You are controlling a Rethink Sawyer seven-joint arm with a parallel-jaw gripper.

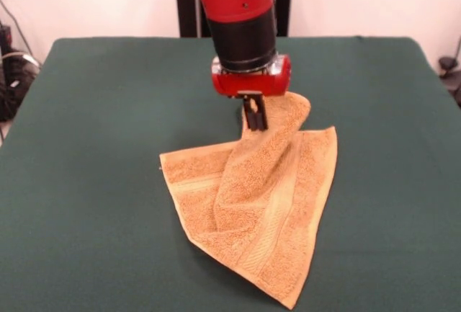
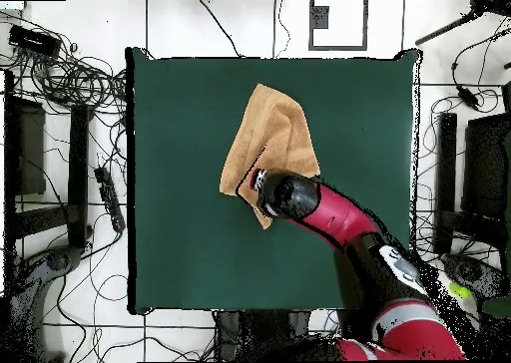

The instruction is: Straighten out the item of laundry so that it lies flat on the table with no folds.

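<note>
The orange-tan towel (image 1: 252,204) lies crumpled in the middle of the dark green table (image 1: 86,125). One corner is pulled up and folded over the rest, and a woven band runs down its right side. My gripper (image 1: 255,117) hangs straight down over the towel's far corner, its black fingers (image 1: 250,116) close together at the raised fold. In the overhead view the towel (image 2: 269,135) spreads away from the arm's wrist (image 2: 284,194), which hides the gripper; the table (image 2: 180,229) extends well beyond the towel on every side.
Cables and equipment (image 2: 70,80) lie on the floor around the table. The robot's pedestal (image 1: 189,6) stands behind the table's far edge.
</note>
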